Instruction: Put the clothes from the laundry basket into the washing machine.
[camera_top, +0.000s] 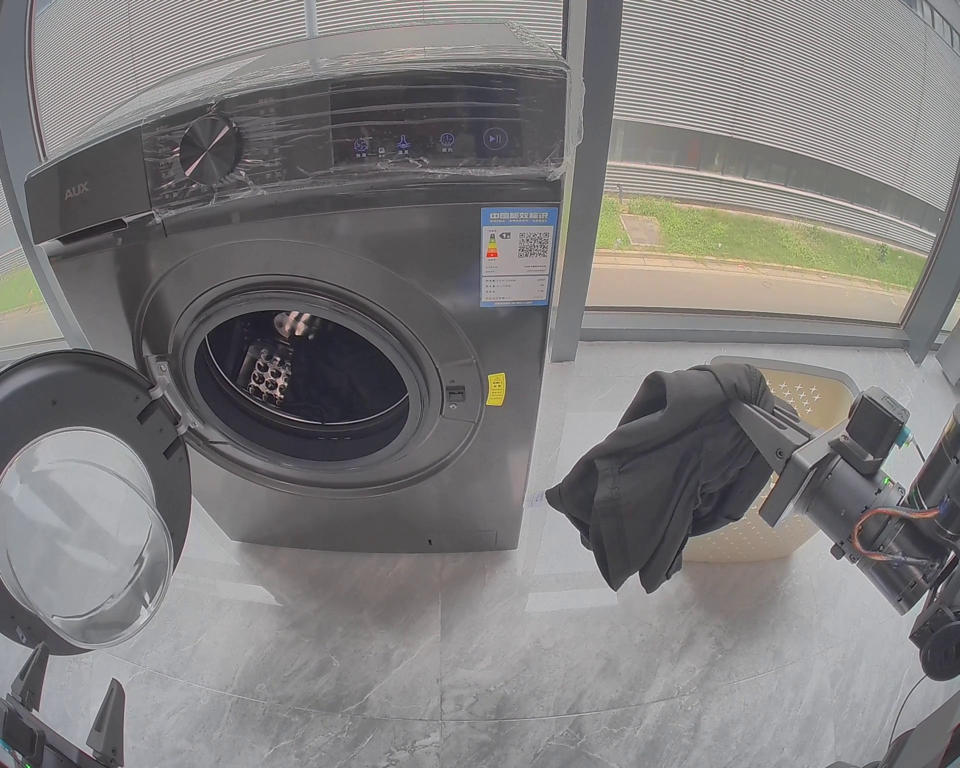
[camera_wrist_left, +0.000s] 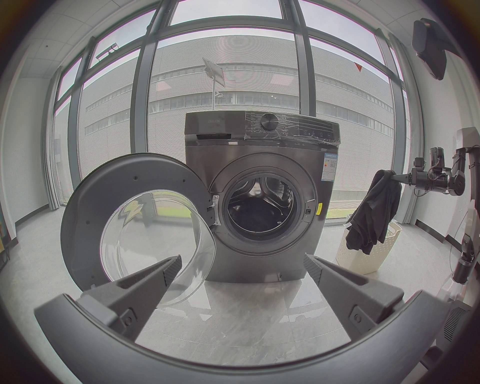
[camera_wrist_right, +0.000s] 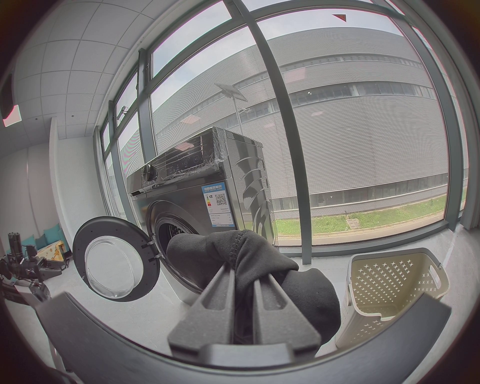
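Pinching dark garment (camera_top: 650, 480), right pincer (camera_top: 741, 410) closed.

Your left gripper (camera_wrist_left: 242, 260) and right gripper (camera_wrist_right: 244, 277) have dark grey, wedge-shaped fingers (camera_wrist_left: 135, 295); the right's black cylindrical wrist (camera_top: 850, 500) carries a looped orange cable (camera_top: 895, 512).

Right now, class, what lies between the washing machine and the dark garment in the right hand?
In the head view, a bare stretch of marble floor separates the washing machine from the dark garment held by the right hand.
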